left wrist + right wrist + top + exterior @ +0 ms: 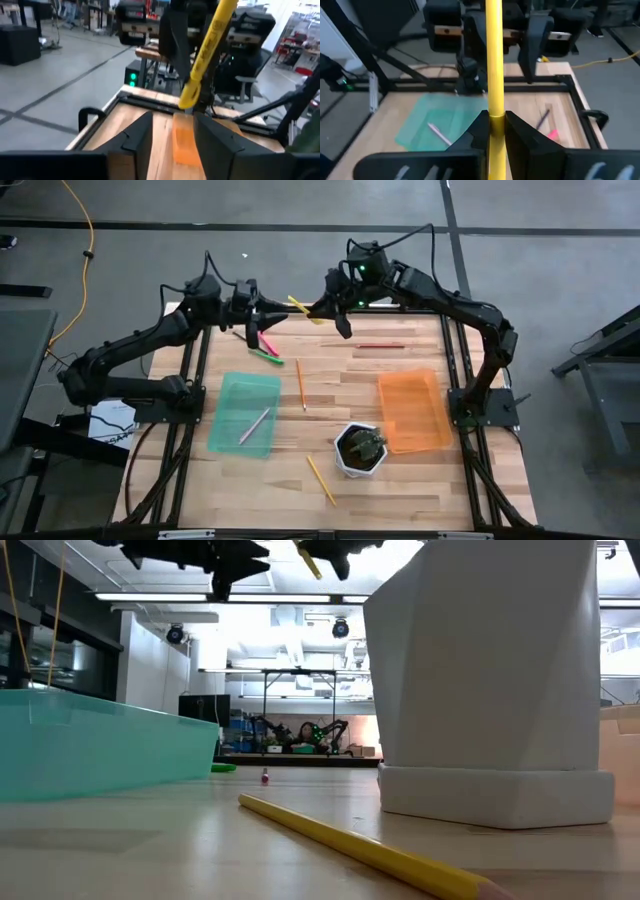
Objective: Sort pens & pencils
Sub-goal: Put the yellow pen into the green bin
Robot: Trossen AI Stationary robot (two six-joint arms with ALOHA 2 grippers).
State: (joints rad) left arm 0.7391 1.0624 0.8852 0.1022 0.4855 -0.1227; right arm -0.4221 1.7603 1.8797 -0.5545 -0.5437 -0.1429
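My right gripper (494,120) is shut on a yellow pen (303,309) high above the table's far edge. My left gripper (174,137) faces it from the left, open, with its fingers just short of the pen's end. A silver-grey pen (254,425) lies in the green tray (232,385). Pink (268,345) and green (267,357) pens lie on the table below my left gripper. An orange pencil (300,385), a red-brown pencil (380,346) and a yellow pencil (320,478) lie flat on the wood. My right gripper pinches the yellow pen's shaft (494,107) between its two fingers, some way in from the ends. The fingers come from the table's right, tipped slightly down, and lie across the pen. The pen is lifted well clear of the table and slants.
An orange tray (432,385) sits at the right. A white pot (345,465) with a plant stands near the front middle and fills much of the low view. A black pen (542,117) lies near the pink one. The orange pencil lies between the trays.
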